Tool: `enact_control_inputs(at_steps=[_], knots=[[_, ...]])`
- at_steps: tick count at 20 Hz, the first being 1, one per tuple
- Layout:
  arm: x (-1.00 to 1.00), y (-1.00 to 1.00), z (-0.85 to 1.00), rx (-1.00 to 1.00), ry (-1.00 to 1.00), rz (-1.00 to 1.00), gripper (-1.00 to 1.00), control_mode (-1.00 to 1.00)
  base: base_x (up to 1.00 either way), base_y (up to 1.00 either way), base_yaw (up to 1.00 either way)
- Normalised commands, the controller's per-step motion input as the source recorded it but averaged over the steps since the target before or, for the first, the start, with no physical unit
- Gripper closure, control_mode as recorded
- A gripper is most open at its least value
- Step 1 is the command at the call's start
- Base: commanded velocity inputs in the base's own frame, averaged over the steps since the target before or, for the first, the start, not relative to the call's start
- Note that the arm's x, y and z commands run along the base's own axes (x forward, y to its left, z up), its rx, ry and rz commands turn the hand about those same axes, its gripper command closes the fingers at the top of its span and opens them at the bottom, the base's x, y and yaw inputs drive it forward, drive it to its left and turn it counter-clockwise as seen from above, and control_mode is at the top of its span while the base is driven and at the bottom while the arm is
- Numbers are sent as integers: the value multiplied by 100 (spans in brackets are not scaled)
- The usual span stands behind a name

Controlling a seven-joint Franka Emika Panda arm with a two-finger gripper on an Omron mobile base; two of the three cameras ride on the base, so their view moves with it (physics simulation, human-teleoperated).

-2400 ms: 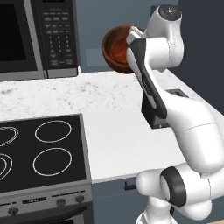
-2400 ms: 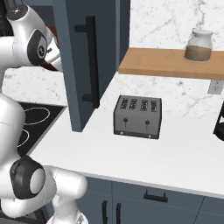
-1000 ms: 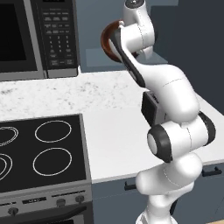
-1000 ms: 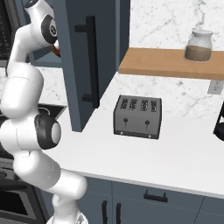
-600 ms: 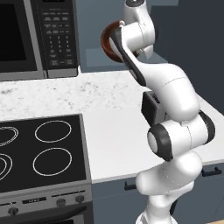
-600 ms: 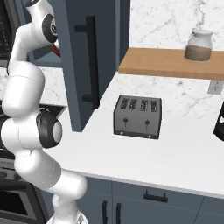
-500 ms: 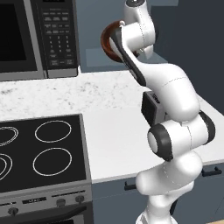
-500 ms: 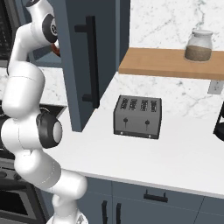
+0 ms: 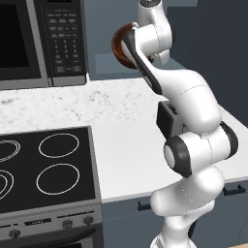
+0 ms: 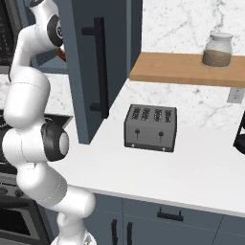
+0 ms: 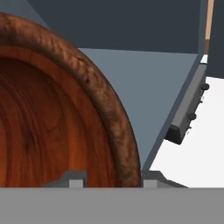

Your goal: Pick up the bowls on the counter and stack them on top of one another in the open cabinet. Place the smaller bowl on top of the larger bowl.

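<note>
The smaller bowl [image 11: 52, 122], reddish-brown with a glossy orange-red inside, is held high in front of the open cabinet [image 11: 148, 78]. My gripper [image 11: 113, 178] is shut on its rim, one finger inside and one outside. The bowl [image 9: 120, 46] peeks out to the left of my wrist, tilted on its side above the counter [image 9: 126, 140]. A sliver of the bowl [image 10: 61, 53] shows beside the cabinet door [image 10: 95, 72]. The cabinet's flat blue-grey shelf lies just beyond the rim. The larger bowl is hidden.
A microwave [image 9: 43, 43] hangs left of the cabinet, over the black stovetop [image 9: 43, 169]. The open cabinet door stands out over the counter. Further right are a toaster [image 10: 149, 127] and a wooden shelf [image 10: 186, 69] with a jar [image 10: 217, 50].
Since the oldest frames the arm has swung up and in toward the cabinet with the bowl. Over the last second nothing has visibly moved.
</note>
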Motion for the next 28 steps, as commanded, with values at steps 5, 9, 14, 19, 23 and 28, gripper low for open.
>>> enact_control_inputs(at_steps=[5, 9, 14, 19, 23, 28], knots=[[0, 0, 0, 0, 0, 0, -100, -100, 0, 0, 0], [0, 0, 0, 0, 0, 0, -100, -100, 0, 0, 0], [0, 0, 0, 0, -2, 0, -100, -100, 0, 0, 0], [-16, 0, 4, 0, -12, 0, -100, -100, 0, 0, 0], [-81, -6, 6, 0, -15, 0, -100, -100, 0, 0, 0], [-99, -12, -5, 0, -3, 7, -100, -100, 0, 0, 0]])
